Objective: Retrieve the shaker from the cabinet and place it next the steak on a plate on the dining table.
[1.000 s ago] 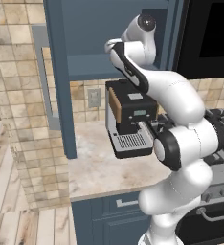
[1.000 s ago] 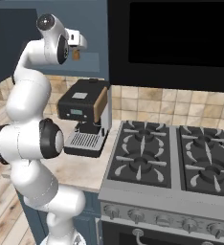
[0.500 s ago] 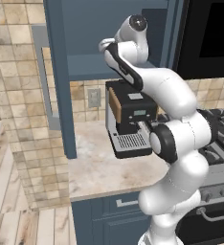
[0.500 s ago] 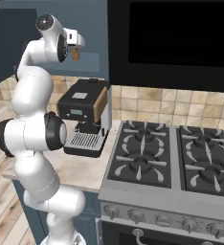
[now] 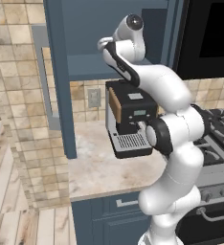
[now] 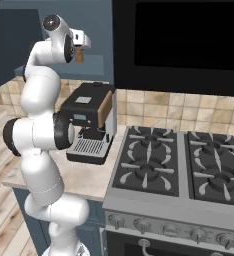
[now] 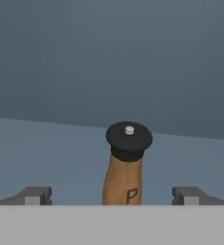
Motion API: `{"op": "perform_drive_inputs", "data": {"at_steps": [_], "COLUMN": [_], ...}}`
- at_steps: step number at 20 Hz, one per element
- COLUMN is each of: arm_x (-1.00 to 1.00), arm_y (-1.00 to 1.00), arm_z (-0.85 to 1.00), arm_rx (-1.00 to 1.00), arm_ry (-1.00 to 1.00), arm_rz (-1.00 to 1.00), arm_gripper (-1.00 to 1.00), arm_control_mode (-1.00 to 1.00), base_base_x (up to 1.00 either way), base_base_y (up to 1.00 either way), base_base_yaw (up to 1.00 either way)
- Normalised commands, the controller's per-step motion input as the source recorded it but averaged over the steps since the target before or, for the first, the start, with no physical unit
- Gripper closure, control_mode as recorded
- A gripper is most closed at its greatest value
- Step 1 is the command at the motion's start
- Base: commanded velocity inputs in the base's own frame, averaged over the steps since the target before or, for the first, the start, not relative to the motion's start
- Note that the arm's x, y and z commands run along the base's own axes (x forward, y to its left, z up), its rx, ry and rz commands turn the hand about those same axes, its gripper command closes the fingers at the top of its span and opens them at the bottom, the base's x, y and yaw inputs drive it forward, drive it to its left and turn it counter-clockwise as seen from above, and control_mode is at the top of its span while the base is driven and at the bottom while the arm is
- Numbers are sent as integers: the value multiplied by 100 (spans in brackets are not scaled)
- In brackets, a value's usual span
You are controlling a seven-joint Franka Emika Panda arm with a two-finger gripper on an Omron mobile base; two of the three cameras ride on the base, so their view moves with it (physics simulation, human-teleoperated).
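I can read only one mark: a dark letter "P" on the lower wooden body of the small slim brown wooden shaker with a dark round cap (image 7: pixel 127 165). In my hand view this shaker stands upright between the two open jaws, on the flat blue shelf. On the other things I cannot read any text.

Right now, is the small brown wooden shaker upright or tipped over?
Upright: the small brown wooden shaker stands on the blue cabinet shelf, dark cap on top.
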Motion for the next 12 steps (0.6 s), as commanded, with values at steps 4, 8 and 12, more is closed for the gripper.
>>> {"op": "perform_drive_inputs", "data": {"at_steps": [4,8,12], "arm_x": [31,29,27], "arm_y": [0,0,0], "arm_z": [0,0,0], "arm_rx": [0,0,0], "arm_ry": [0,0,0], "arm_rz": [0,0,0], "arm_gripper": [-100,-100,-100], "arm_control_mode": [-100,-100,-100], "base_base_x": [0,0,0], "base_base_y": [0,0,0], "base_base_yaw": [0,0,0]}}
